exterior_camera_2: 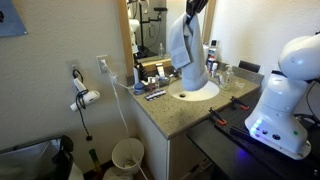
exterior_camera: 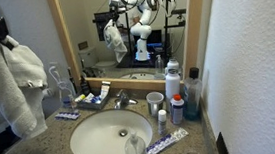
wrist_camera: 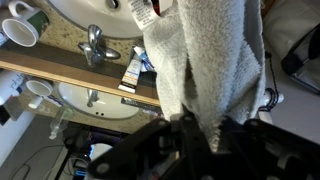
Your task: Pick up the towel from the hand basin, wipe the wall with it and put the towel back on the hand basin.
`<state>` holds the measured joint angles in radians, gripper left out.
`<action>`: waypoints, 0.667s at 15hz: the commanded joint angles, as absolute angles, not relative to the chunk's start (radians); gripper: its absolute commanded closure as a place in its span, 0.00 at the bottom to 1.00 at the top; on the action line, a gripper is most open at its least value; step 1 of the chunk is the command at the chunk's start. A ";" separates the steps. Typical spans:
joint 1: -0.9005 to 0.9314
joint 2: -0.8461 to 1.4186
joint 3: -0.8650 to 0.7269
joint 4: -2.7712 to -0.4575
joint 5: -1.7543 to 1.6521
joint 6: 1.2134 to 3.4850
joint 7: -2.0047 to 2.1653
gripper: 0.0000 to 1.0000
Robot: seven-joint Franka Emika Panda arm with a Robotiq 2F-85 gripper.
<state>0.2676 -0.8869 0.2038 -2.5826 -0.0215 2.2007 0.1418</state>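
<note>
Towel point(wrist_camera: 210, 60) hangs from the claw point(wrist_camera: 200, 128), clenched on it; swinging cloth could topple things left of the basin point(exterior_camera: 101, 140).

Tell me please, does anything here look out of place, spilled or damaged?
Only the towel: it hangs from the pincer to the left of the hand basin instead of lying on it. The bottles beside the basin stand upright, and I see no spill.
</note>
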 commanded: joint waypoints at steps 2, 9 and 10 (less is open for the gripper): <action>0.337 -0.949 0.231 -2.723 0.029 2.352 0.094 0.96; 0.441 -0.911 0.314 -2.793 0.046 2.507 0.106 0.96; 0.445 -0.911 0.323 -2.792 0.042 2.520 0.108 0.96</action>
